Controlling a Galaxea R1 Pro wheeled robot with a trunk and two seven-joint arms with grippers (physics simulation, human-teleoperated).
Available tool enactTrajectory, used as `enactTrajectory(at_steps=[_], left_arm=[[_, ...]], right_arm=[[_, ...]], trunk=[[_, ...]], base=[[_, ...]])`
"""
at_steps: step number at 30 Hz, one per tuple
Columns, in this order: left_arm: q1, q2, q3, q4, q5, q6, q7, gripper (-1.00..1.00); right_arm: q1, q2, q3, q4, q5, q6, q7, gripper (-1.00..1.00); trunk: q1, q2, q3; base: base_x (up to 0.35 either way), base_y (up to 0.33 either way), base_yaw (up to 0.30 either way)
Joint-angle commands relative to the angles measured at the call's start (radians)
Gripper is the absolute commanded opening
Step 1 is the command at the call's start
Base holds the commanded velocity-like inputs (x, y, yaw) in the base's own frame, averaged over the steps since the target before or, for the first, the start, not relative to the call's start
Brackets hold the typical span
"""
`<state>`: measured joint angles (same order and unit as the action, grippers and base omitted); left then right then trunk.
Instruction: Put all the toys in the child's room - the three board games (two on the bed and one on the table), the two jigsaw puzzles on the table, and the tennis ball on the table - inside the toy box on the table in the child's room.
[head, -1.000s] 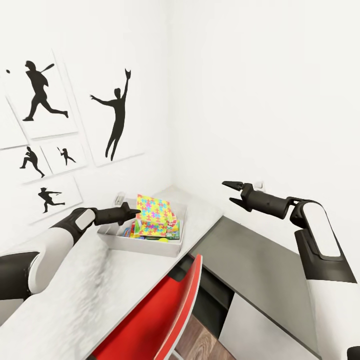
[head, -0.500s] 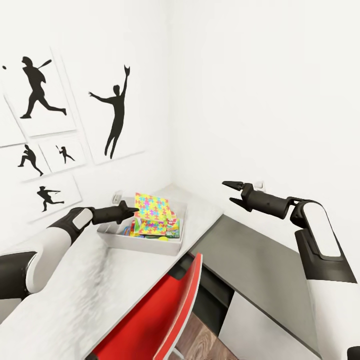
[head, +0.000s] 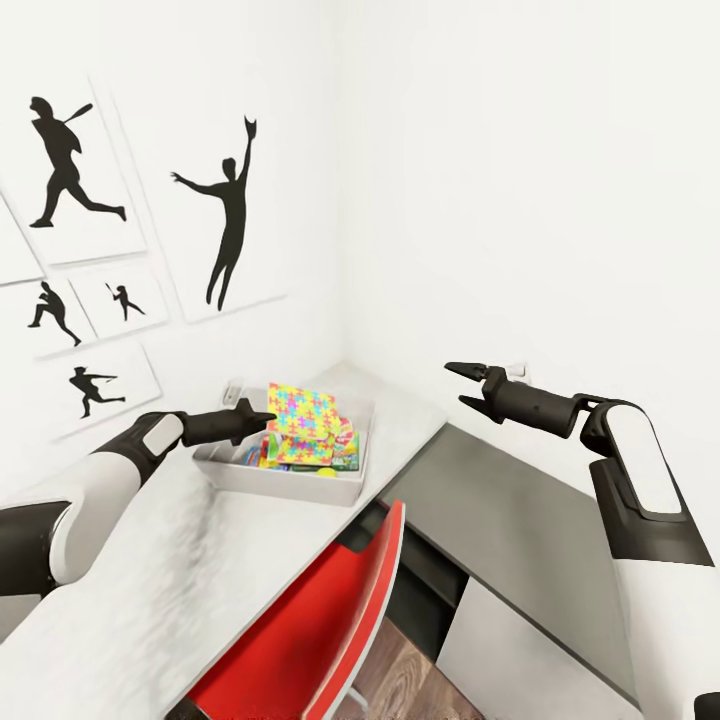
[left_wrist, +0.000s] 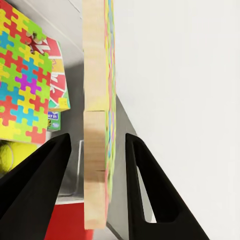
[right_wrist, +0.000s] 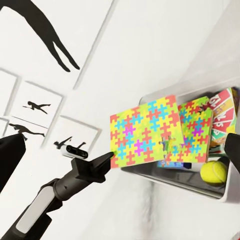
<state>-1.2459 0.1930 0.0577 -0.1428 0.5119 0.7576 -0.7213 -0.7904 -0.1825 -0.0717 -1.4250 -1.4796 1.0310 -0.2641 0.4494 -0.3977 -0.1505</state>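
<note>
part of a label legible on a game box, no legible brands

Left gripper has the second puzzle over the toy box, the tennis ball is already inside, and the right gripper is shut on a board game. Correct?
Not quite. The right gripper is open and empty over the dark desk, as the head view shows. The rest stands: the left gripper holds a puzzle over the toy box, and the tennis ball lies inside.

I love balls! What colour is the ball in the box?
Yellow-green tennis ball, clearest in the right wrist view.
</note>
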Motion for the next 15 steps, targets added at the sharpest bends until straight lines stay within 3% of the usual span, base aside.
enactTrajectory(at_steps=[1, 15], left_arm=[[-0.001, -0.001, 0.006, 0.0, -0.004, 0.005, -0.002, -1.0], [-0.007, -0.014, 0.006, -0.007, -0.005, 0.005, 0.01, -1.0]], right_arm=[[-0.001, 0.0, -0.001, -0.001, -0.011, 0.003, -0.01, 1.0], [-0.001, -0.002, -0.002, -0.002, -0.011, 0.006, -0.009, 1.0]], trunk=[[0.001, -0.002, -0.004], [0.001, -0.002, -0.027]], base=[[0.0, 0.0, 0.0], [0.0, 0.0, 0.0]])
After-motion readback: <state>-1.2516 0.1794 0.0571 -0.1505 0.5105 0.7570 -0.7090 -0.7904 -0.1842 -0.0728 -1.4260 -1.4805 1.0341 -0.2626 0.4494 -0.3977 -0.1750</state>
